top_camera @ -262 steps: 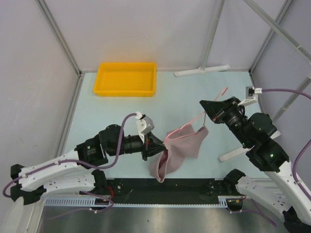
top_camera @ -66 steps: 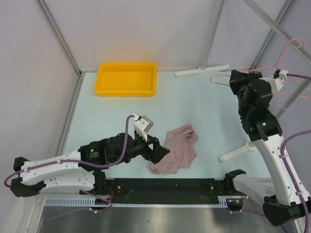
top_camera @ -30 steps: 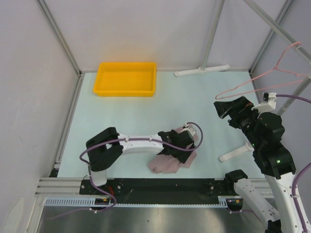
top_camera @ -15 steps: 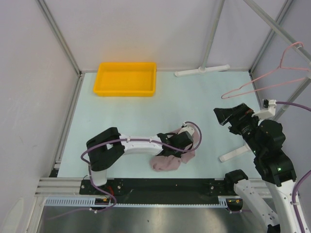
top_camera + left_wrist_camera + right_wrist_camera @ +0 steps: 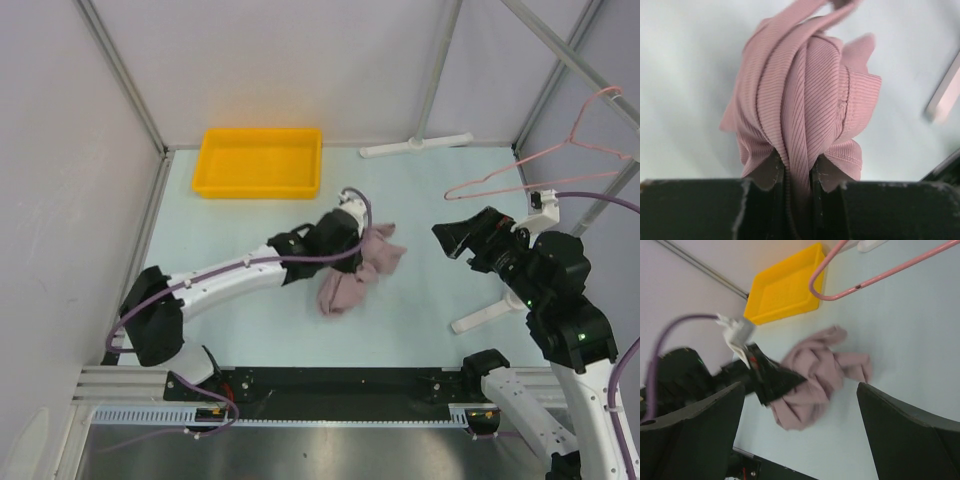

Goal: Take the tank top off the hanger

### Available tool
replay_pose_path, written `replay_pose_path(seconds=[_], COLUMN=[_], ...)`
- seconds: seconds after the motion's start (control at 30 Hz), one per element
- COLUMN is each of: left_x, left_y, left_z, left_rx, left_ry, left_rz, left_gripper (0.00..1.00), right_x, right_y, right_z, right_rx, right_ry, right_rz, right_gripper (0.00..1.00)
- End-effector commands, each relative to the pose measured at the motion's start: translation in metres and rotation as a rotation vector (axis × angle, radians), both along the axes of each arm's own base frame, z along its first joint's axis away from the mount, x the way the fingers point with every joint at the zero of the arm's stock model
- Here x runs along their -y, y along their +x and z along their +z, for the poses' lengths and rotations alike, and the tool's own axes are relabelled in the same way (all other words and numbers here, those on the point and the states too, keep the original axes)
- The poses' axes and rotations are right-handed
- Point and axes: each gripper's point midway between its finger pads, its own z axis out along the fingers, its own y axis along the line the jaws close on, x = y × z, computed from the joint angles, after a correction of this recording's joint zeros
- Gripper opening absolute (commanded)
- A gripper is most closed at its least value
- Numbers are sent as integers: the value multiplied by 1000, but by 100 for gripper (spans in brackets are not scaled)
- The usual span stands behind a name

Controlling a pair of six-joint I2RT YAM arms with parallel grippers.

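My left fingers (image 5: pixel 797 175) are pinched on a gathered fold of the top (image 5: pixel 355 275), the ribbed pink cloth squeezed in the narrow gap between them and bunching out in front of the wrist camera. The rest of the top hangs crumpled above the surface (image 5: pixel 240 230) near its middle, one end lifted toward my left fingers, the other trailing toward the near edge. The yellow tray (image 5: pixel 258 131) sits at the far left corner of the surface, apart from the top; all I see inside it is its own yellow floor. My right fingers (image 5: pixel 801 390) are spread wide with nothing between them, raised over the right side and turned toward the top. The hanger (image 5: pixel 540 165) is off the top, up at the far right above my right arm, its hook by the grey pole (image 5: pixel 575 62).
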Motion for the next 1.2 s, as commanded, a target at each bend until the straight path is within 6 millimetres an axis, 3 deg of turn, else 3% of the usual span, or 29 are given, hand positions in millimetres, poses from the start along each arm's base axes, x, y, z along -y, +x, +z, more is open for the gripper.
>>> replay_pose_path(seconds=[0.0,0.03,0.1,0.13,0.17,0.2,0.23,0.33,0.37,0.43,0.47,0.5,0.53,0.57,0.6,0.63,0.73,0.8,0.83,0.9,0.93,1.0,1.13,1.17], left_x=[-5,-8,-28,-30,-48,-56,-63,-95,-115,-130,-153,-154,-161,-177,-175,-188,-205,-217,-228,-233,-240,-244,-255,-253], left_y=[60,71,96,106,125,137,146,185,205,229,247,268,281,296,317,330,363,370,371,374,371,370,382,388], left_z=[120,149,173,194,204,214,236,256,253,259,257,238,243,236,206,208,153,129,104,93,76,63,40,23], left_rx=[193,249,317,345,361,385,429,515,524,529,526,476,476,457,382,384,263,167,136,123,106,75,69,25], left_ry=[-195,-224,-227,-260,-261,-260,-280,-293,-293,-368,-382,-414,-443,-450,-472,-497,-536,-613,-608,-696,-693,-744,-823,-856], left_rz=[26,42,94,93,137,148,160,222,269,333,401,434,462,507,530,563,687,821,907,1012,1087,1192,1370,1409], left_gripper=[0,0,0,0,0,0,0,0,0,0,0,0,0,0,0,0,0,0,0,0,0,0,0,0], right_x=[-6,-9,-14,-17,-20,-24,-26,-31,-33,-37,-39,-39,-39,-40,-38,-39,-37,-37,-38,-40,-41,-46,-54,-55], right_y=[-2,-2,2,4,8,11,15,24,27,33,37,40,41,45,48,49,55,60,62,65,65,63,61,61], right_z=[22,24,26,26,19,24,21,12,11,10,8,7,10,8,7,7,8,5,4,1,0,-5,-16,-18], right_rx=[80,78,91,99,94,125,123,132,141,160,153,146,152,143,143,147,154,145,143,132,126,107,82,79], right_ry=[-23,-17,9,21,29,41,43,56,62,77,76,67,56,45,35,27,17,6,0,-6,-6,-2,-5,-6], right_rz=[57,70,87,93,101,117,122,133,138,147,151,149,149,146,133,133,104,97,98,97,100,111,117,116], right_gripper=[100,100,100,100,100,100,100,100,100,100,100,100,100,100,100,100,100,100,100,100,100,100,100,100])
